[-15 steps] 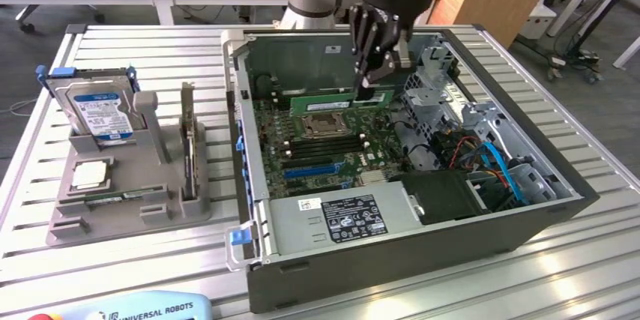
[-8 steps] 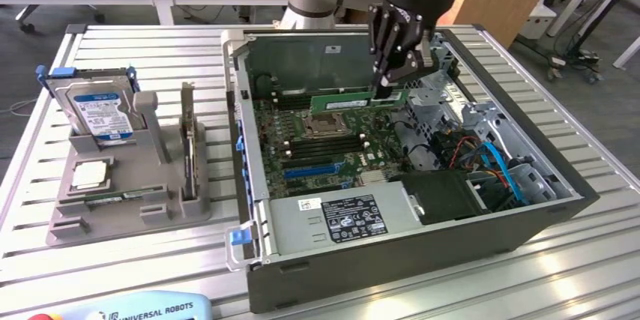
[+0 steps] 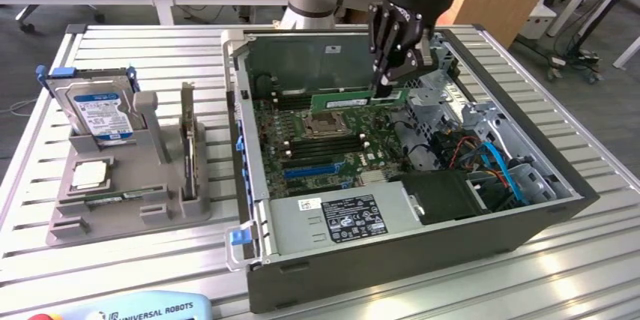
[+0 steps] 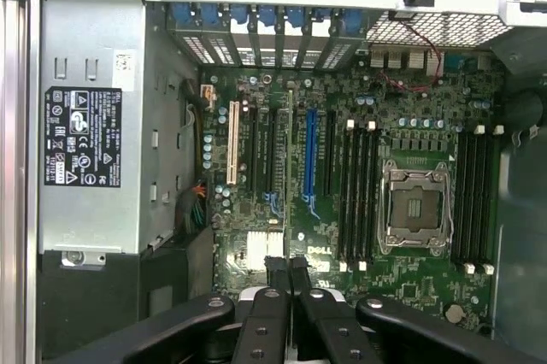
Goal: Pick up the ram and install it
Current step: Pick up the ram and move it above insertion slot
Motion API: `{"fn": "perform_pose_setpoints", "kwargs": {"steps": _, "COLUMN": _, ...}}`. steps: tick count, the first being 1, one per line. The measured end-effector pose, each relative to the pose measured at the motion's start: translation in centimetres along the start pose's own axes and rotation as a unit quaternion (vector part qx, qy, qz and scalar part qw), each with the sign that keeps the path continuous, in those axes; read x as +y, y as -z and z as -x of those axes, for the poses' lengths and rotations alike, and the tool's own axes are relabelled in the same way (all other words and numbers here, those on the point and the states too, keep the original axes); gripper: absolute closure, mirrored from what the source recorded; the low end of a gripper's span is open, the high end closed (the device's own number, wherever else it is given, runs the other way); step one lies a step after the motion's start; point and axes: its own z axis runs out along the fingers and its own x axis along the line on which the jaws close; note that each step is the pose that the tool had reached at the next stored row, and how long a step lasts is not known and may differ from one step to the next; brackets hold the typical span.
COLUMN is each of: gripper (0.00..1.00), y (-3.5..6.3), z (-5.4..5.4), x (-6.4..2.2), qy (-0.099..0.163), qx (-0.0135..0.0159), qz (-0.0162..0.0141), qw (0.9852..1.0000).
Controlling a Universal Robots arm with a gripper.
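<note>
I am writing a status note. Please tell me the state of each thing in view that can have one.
gripper: shut on the ram.
ram: held level over the motherboard.
computer case: open, side panel off.
processor socket: empty.
memory slots: empty.
hard drive: upright in the grey holder.

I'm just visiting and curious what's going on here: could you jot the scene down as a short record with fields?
end effector: shut on the ram
ram: green stick, held level above the motherboard
motherboard: lies in the open computer case
processor socket: empty
grey holder: beside the case, on the exterior view's left
hard drive: stands upright in the holder
processor chip: lies flat in the holder
</note>
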Motion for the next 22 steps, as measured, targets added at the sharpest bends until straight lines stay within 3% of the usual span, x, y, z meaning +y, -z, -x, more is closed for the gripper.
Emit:
{"fn": "perform_pose_setpoints", "kwargs": {"steps": 15, "gripper": 0.88, "y": -0.50, "z": 3.8, "x": -0.27, "qy": 0.000, "qx": -0.0013, "qz": 0.0000, "qw": 1.0000}}
{"fn": "perform_pose_setpoints", "kwargs": {"steps": 22, "gripper": 0.88, "y": -0.75, "z": 5.5, "x": -0.33, "qy": 0.000, "qx": -0.0034, "qz": -0.0001, "qw": 1.0000}}
